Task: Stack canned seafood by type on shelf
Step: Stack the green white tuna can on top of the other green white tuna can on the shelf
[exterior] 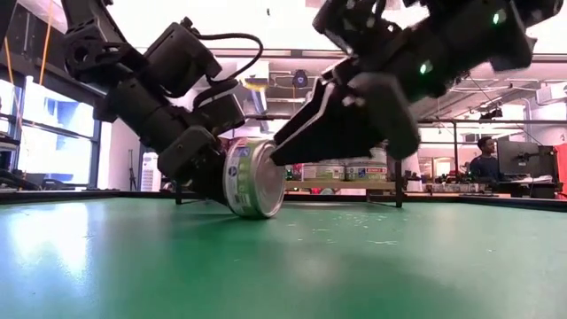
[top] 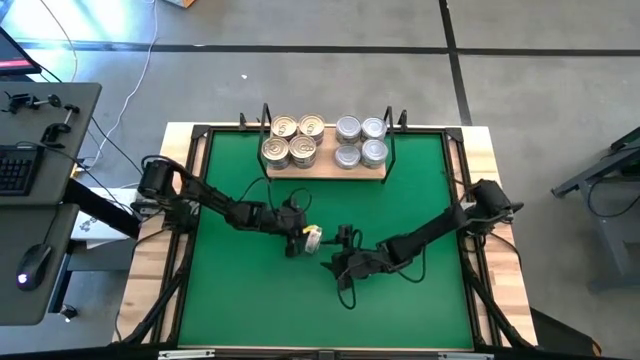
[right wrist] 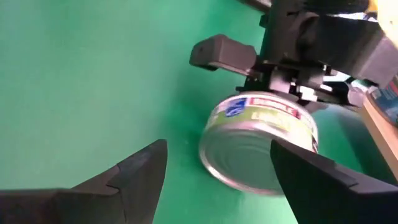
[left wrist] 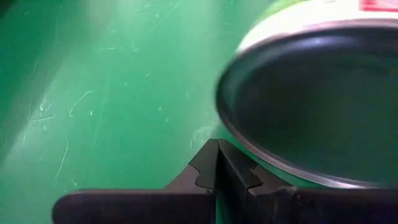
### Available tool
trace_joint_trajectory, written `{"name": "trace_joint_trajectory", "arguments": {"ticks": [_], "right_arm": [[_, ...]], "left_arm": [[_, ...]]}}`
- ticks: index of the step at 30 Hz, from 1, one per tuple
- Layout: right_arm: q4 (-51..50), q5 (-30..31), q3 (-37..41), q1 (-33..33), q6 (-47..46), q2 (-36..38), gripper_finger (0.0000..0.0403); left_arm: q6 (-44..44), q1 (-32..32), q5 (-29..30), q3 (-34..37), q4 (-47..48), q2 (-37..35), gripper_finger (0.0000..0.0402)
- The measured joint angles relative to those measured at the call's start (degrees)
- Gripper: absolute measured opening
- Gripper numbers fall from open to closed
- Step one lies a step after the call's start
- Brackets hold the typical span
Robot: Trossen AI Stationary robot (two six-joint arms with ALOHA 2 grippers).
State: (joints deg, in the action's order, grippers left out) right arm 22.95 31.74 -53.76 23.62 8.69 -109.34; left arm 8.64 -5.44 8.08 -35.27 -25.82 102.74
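Mid-mat [top: 230, 290], a tin [exterior: 254, 178] stands tilted on its rim. Left gripper [left wrist: 217, 163], fingers pressed together, touches tin's side. Right gripper [right wrist: 217, 163], jaws spread wide w/ nothing held, sits just beside tin, facing it. Shelf [top: 325, 172] at mat's far edge carries gold-lidded tins [top: 293, 140] on left end, silver-lidded tins [top: 360, 141] on right.
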Motion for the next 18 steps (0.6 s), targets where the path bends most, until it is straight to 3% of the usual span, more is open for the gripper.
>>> {"name": "trace_joint_trajectory", "arguments": {"ticks": [6,13,18], "right_arm": [[-15.4,-1.0,-3.3,-0.2,-1.7,4.8,0.0281],[-22.0,-8.8,-5.9,-6.4,10.8,5.6,0.0281],[-36.9,-13.3,-13.4,-11.3,16.0,5.6,0.0281]], "left_arm": [[-0.4,-0.7,0.7,-0.1,0.9,-0.4,0.0000],[-1.6,-0.9,6.3,-0.1,13.5,-6.2,0.0000],[1.2,-2.1,9.4,0.0,19.8,-11.1,0.0000]]}}
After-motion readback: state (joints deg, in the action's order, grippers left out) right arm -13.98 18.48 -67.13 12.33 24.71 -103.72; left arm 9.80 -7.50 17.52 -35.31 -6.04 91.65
